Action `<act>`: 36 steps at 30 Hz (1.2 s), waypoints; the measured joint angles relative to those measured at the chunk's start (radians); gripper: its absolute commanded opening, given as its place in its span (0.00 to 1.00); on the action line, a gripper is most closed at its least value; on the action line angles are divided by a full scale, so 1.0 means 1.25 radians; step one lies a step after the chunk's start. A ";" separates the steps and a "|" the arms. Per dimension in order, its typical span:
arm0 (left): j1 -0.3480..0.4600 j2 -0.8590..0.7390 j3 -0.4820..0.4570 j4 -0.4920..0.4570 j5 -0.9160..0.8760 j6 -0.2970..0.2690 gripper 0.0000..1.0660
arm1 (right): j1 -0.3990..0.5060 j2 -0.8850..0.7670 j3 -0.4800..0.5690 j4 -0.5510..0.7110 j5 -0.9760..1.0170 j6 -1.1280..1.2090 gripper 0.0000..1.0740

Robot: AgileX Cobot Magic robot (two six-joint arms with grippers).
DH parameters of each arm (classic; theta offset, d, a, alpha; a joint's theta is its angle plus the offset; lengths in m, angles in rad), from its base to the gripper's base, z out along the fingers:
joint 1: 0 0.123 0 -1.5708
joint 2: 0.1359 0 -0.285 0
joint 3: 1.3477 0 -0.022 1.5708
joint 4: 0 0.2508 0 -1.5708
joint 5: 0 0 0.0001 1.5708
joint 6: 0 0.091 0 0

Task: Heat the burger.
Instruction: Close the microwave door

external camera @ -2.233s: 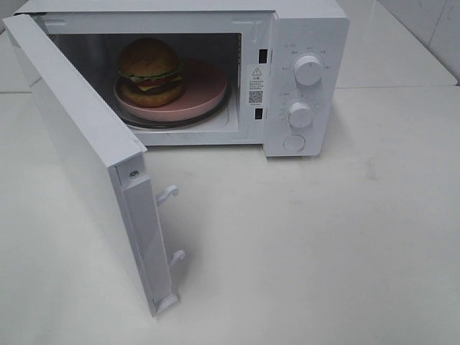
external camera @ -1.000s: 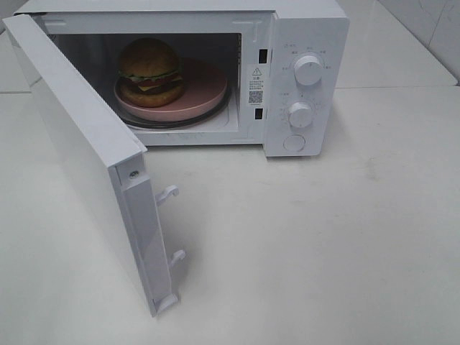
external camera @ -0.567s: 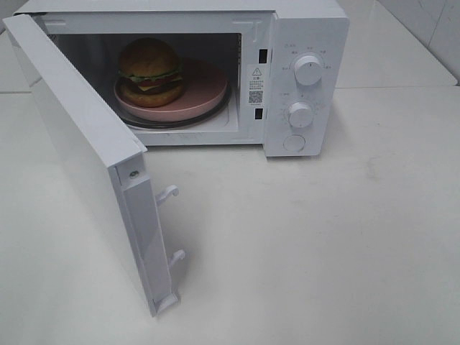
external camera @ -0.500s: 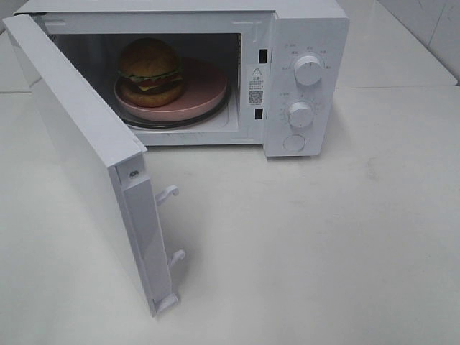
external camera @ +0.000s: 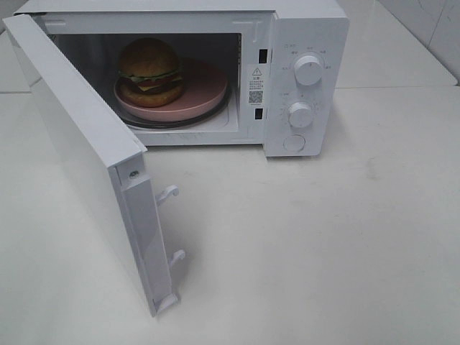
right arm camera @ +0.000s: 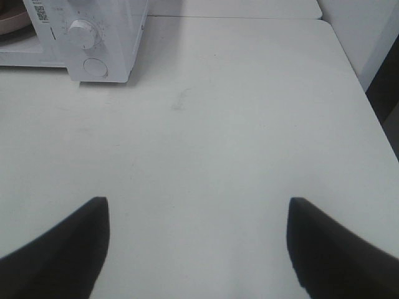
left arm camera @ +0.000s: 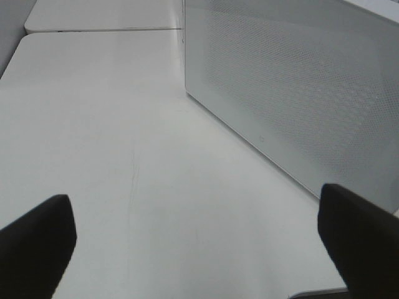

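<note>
Inside the white microwave (external camera: 309, 29), at the upper left of the high view, the burger (external camera: 149, 72) sits upright on a pink plate (external camera: 205, 93), toward the plate's left side, with the plate resting on the turntable. Loading looks finished, so the step in hand is judged to be shutting the oven. Its door (external camera: 72, 136) stands swung wide, running from the upper left corner down toward the lower middle of the frame, latch hooks (external camera: 167, 192) pointing right. Neither arm shows in the high view. Seen from its wrist camera, the left gripper (left arm camera: 198, 244) has its fingers spread wide with nothing between them, and it faces the perforated outer face of the door just ahead. The right gripper (right arm camera: 196, 249) is likewise parted and empty above the bare white table (external camera: 323, 237), well apart from the control panel. The next move probably falls to the left arm: a push on the door's outer face near its free edge, swinging it round until the hooks seat in the slots beside the cavity. After that the right arm would need to turn one of the two knobs (external camera: 308, 70), likely the lower knob (external camera: 300, 115), though their markings are too small to read. A push close to the hinge would give poor leverage and might shift the whole oven.
</note>
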 measured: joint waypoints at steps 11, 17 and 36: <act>0.000 0.000 0.000 -0.006 0.000 0.000 0.92 | 0.000 0.000 0.000 0.000 0.000 0.000 0.71; 0.000 0.030 -0.006 -0.014 -0.005 0.000 0.88 | 0.000 0.000 0.000 0.000 0.000 0.000 0.71; 0.000 0.225 -0.032 -0.027 -0.202 0.000 0.10 | 0.000 0.000 0.000 0.000 0.000 0.000 0.71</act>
